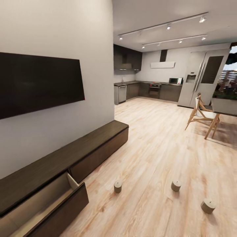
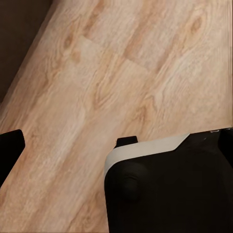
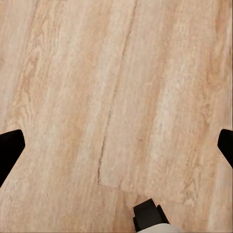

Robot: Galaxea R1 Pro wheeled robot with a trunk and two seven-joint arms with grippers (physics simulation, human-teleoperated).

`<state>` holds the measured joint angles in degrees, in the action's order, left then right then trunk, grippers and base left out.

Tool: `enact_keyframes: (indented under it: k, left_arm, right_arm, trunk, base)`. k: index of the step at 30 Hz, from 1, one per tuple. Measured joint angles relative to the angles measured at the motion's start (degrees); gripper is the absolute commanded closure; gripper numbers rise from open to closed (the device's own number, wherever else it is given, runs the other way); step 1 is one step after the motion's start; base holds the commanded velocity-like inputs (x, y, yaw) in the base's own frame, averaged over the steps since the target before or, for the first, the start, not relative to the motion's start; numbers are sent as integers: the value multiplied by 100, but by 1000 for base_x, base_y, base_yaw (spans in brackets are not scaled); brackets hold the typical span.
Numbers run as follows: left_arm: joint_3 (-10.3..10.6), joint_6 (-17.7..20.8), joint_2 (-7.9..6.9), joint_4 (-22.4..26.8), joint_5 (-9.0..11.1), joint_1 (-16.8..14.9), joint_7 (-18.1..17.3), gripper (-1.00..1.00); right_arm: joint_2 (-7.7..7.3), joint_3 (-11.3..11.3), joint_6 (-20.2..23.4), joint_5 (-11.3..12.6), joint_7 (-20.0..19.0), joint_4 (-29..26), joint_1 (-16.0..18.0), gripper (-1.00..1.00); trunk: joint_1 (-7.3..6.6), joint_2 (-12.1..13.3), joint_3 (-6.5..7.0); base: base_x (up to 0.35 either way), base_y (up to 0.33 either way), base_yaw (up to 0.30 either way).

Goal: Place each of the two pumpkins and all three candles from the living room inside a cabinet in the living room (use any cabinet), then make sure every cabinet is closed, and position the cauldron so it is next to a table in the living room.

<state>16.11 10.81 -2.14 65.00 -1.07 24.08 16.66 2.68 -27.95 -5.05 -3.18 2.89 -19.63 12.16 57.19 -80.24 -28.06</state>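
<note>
Three candles (image 1: 118,186) (image 1: 176,185) (image 1: 208,206) stand upright on the wood floor (image 1: 158,148), well apart from one another, clear of both grippers. The cabinet (image 1: 65,158) runs along the wall beneath the television (image 1: 36,82); its nearest drawer (image 1: 42,207) is pulled out, pale interior exposed, with the closest candle near its front corner.

Right gripper (image 3: 116,145): fingers spread wide, released, nothing between them, bare floor below. Left gripper (image 2: 121,141): both fingertips (image 2: 9,145) visible, spread apart with nothing between them, so it is open and empty.
</note>
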Motion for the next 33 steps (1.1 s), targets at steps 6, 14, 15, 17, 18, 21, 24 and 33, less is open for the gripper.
enact_keyframes:
  k: [6, 14, 15, 17, 18, 21, 24, 33]
  left_arm:
    - [6, -5, 0, -49, -5, -1, 0, -100]
    - [7, -154, 0, -77, -17, -1, 32, -100]
    - [7, -162, 0, -78, -18, -1, 35, -100]
    - [10, -192, 0, -80, -19, -1, 21, -100]
    - [10, -194, 0, -81, -19, -1, 17, -100]
    - [9, -199, 0, -79, -20, -1, 5, -100]
    - [13, -201, 0, -80, -20, 0, 1, -100]
    - [14, -203, 3, -70, -15, 0, 5, -100]
  right_arm:
    - [0, -1, 2, 0, -5, -1, 0, -100]
    - [-4, -11, 3, 0, -3, 2, 0, -100]
    - [-5, -14, 3, 0, -2, 3, 0, -100]
    - [-12, -29, 15, 0, 1, 12, 0, -100]
    - [-11, -29, 18, 0, 1, 13, 0, -100]
    - [-9, -32, 16, 0, 1, 16, 0, -100]
    - [-9, -28, 13, 0, 2, 18, 1, -100]
    - [-8, -28, 11, 0, 1, 19, 1, -100]
  trunk:
    - [0, 0, 0]
    - [-1, 0, 0]
    - [-1, 0, 0]
    - [-1, 0, 0]
    - [-1, 0, 0]
    - [-1, 0, 0]
    - [-1, 0, 0]
    - [-2, 0, 0]
  base:
    - [1, -163, -292]
    - [84, -269, -292]
    - [120, -292, -292]
    - [125, -294, -289]
    - [126, -294, -240]
    - [130, -294, -124]
    - [140, -293, -43]
    - [160, -272, -9]
